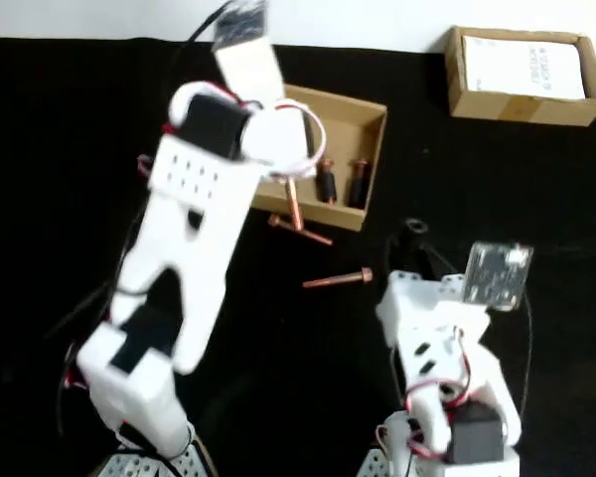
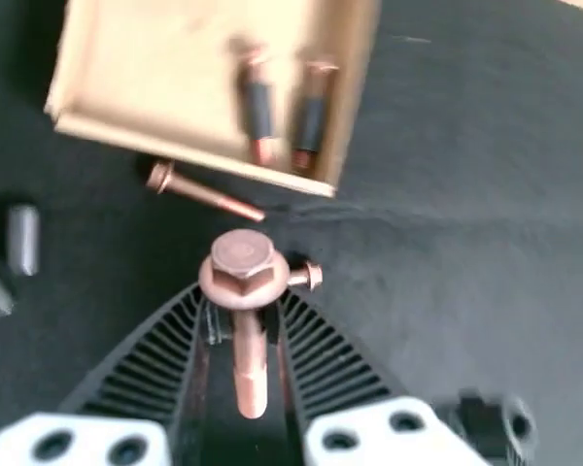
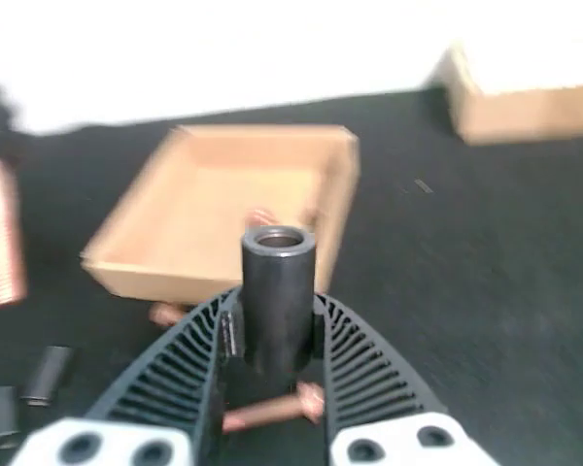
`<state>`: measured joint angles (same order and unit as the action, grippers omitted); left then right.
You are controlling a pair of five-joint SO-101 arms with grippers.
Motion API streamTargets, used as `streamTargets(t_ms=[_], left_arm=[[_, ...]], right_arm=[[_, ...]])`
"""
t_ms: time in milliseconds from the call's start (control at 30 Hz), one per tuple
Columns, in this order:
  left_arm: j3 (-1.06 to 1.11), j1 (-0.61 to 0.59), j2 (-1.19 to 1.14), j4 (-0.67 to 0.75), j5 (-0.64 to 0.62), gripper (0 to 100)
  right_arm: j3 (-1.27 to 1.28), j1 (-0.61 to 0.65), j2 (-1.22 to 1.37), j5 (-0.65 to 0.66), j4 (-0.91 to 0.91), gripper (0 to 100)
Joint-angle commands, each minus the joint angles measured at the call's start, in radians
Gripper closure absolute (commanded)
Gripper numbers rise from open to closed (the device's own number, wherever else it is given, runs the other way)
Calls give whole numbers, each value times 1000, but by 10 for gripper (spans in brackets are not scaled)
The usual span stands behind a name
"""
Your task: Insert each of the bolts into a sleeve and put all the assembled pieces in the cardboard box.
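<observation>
Up around 12 o'clock on the black tabletop [image 1: 517,219] sits the open cardboard box [image 1: 343,124], and it's already got two assembled pieces [image 1: 326,181] lying side by side against its 3 o'clock wall. The left arm [image 1: 194,229] is stretched out long from 7 o'clock toward the box, with its wrist over the box's 9 o'clock side. The left claw [image 2: 241,291] is clamped snug on a copper bolt [image 2: 243,320], hex head out at the fingertips and shank running back between the fingers. The right arm [image 1: 447,368] is folded up compact at 5 o'clock. The right claw [image 3: 275,301] is pinching a black sleeve [image 3: 277,282] that stands upright, open bore on top. A loose bolt [image 1: 300,231] lies just in front of the box, and a second loose bolt [image 1: 338,279] lies farther out at the box's 6 o'clock, between the arms. Two spare sleeves [image 2: 21,238] lie near the box on the left arm's side. A second cardboard box [image 1: 521,75] sits way over at 2 o'clock.
</observation>
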<state>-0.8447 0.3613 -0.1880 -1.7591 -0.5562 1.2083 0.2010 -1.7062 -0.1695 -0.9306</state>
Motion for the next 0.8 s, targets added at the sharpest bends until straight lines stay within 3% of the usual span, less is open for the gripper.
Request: streamTargets(t_ms=[0, 200, 467, 567, 767], left_arm=[[-41, 30, 179, -2, 80, 992], [-12, 56, 363, -5, 199, 992], [292, 94, 616, 6, 384, 992], [424, 94, 656, 150, 370, 992], [690, 113, 699, 575, 365, 992]], right_arm=[[-2, 99, -139, 6, 10, 992], [-1, 104, -127, 8, -51, 992], [91, 110, -127, 9, 25, 992], [128, 142, -127, 9, 68, 992], [193, 222, -127, 9, 140, 992]])
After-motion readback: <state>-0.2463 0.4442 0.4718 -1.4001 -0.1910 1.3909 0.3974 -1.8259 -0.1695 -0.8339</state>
